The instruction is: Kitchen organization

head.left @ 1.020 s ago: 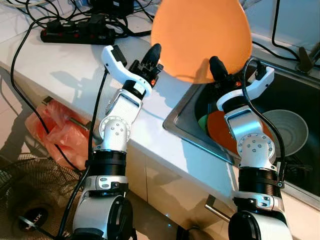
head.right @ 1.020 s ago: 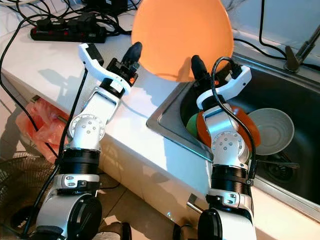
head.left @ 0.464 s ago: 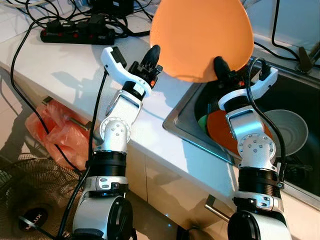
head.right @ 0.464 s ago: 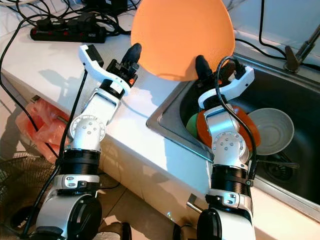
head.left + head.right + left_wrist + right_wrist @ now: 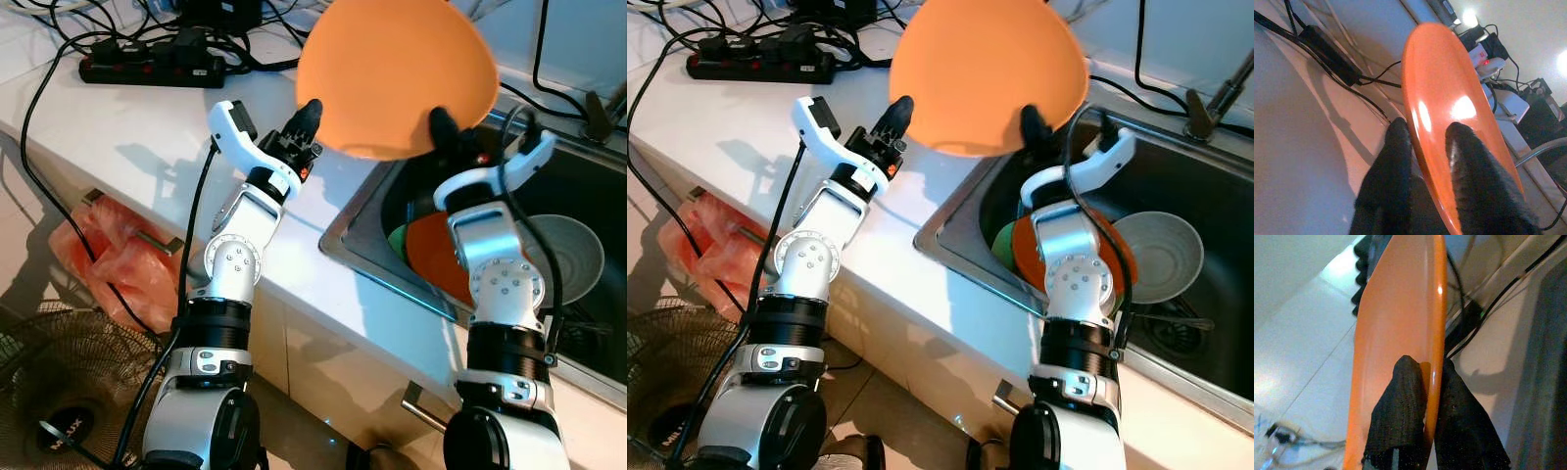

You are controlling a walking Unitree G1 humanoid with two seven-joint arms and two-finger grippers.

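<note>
item: orange plate (image 5: 397, 73), large, round — being held up in the air above the table (image 5: 127, 122) edge and the near-left corner of the sink (image 5: 588, 176), tilted up so its upper face is facing the head cam. only the right arm is gripping it.

left end effector (image 5: 310, 110): open around the plate's lower-left rim; in the left wrist view the two black fingers (image 5: 1396, 161) are straddling the rim, one per face, not closed on it.

right end effector (image 5: 440, 122): pinching the lower-right rim; in the right wrist view the fingers (image 5: 1405, 396) are closing on the thin edge from both sides, no gap showing.

key relation: plate is sitting between the 2 end effectors, its face spanning left-to-right across them, each one at an opposite low point of the rim. neither arm is nearer; load is on the right one. table lies to the left of the plate, sink to the right and below.

other stock: 2nd orange plate (image 5: 436, 255) lying in the sink w/ a green item (image 5: 396, 240) beside it and a white bowl (image 5: 563, 257) to the right; power strip (image 5: 147, 67) w/ cables at the back of the table; orange plastic bag (image 5: 113, 264) hanging on the cabinet front; fan grille (image 5: 59, 392) on the floor.

judgement: next move prob. a hand-off or set-down; the plate is cantilevered from one rim pinch, so slip risk.
</note>
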